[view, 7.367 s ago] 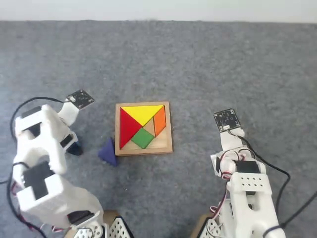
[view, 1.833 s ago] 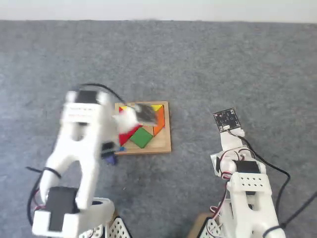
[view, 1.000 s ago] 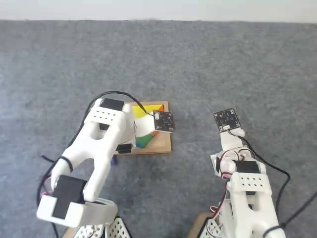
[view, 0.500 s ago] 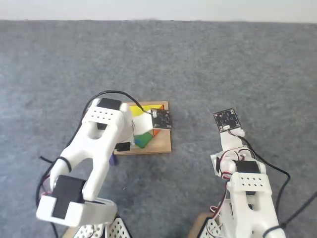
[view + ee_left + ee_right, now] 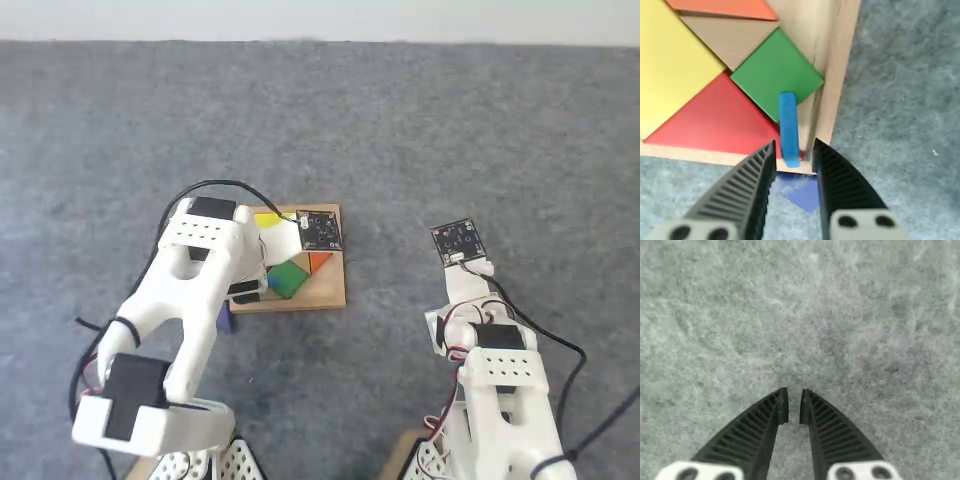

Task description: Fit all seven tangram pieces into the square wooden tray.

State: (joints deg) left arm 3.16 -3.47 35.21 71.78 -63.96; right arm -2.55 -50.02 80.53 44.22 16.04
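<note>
The square wooden tray (image 5: 332, 302) (image 5: 837, 85) holds a yellow triangle (image 5: 670, 65), a red triangle (image 5: 715, 125), a green square (image 5: 775, 75), an orange piece (image 5: 725, 7) and a tan triangle (image 5: 730, 42). A blue piece (image 5: 789, 125) stands on edge over the edges of the green square and the red triangle. My left gripper (image 5: 793, 144) hovers over it, slightly open, with a thin gap on each side of the piece. A purple triangle (image 5: 800, 192) (image 5: 222, 315) lies on the carpet just outside the tray wall. My right gripper (image 5: 794, 390) is shut over bare carpet.
The left arm (image 5: 205, 260) covers the tray's left half in the high view. The right arm (image 5: 480, 340) stands to the right of the tray, apart from it. Grey carpet (image 5: 420, 130) spreads all around.
The left arm swung from the carpet left of the tray to above the tray, then shifted slightly left over the last second. The right arm has not moved.
</note>
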